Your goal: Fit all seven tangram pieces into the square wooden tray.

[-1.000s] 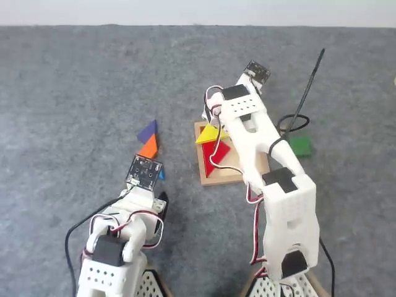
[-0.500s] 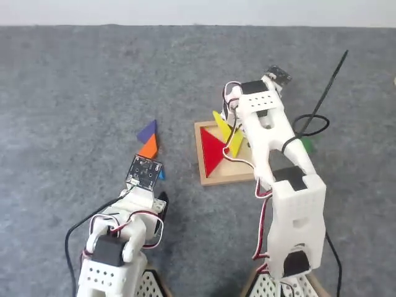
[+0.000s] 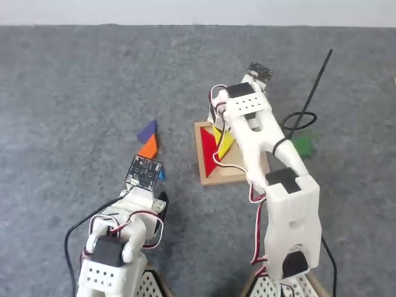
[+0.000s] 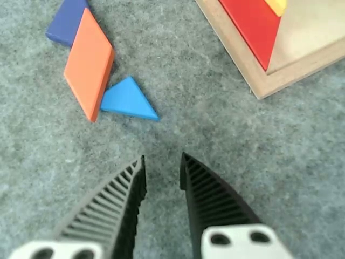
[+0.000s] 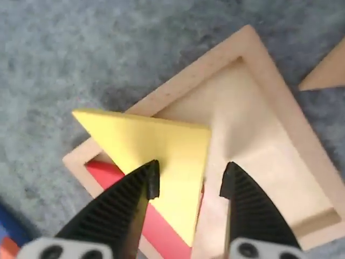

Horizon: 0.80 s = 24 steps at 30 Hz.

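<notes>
Yellow triangular piece [image 5: 161, 140] is lying in your square wooden tray [image 5: 264, 54], right gripper [image 5: 188, 181] straddling it, jaws spread; left gripper [image 4: 161, 162], at tray's 8 o'clock, is gaping empty.

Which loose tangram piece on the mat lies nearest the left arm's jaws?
The small light-blue triangle, beside the orange parallelogram; the dark-blue piece lies farther off.

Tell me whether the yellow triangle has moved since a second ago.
Yes. The yellow triangle has shifted from the wooden tray's left rim toward its middle.
</notes>
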Available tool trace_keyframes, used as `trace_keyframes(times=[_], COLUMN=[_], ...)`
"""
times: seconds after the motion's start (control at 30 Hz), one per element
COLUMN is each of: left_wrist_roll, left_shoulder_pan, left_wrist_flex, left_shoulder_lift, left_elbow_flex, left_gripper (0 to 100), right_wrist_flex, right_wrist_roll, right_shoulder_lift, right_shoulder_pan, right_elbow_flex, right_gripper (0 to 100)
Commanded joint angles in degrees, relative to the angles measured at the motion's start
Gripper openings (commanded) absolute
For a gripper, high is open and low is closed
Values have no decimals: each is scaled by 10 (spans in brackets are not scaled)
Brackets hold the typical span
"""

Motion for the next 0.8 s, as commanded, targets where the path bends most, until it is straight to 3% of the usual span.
trace_keyframes(times=[0.0, 0.17, 0.37, 0.77], left_wrist_roll=[5, 5, 5, 5], left_shoulder_pan=[-2, -2, -2, -2], left_wrist_flex=[3, 3, 3, 3], left_shoulder_lift=[-12, -12, -12, -12], left_elbow_flex=[-8, -8, -8, -8], left_gripper=[100, 100, 100, 100], right_wrist_flex=[-11, -11, -31, -45], right_wrist_roll=[-47, -44, 47, 156], right_shoulder_lift=[-33, -38, -45, -48], right_shoulder_pan=[-6, -43, -75, -90], right_elbow_flex=[-29, -32, -32, -30], right_gripper=[183, 183, 184, 186])
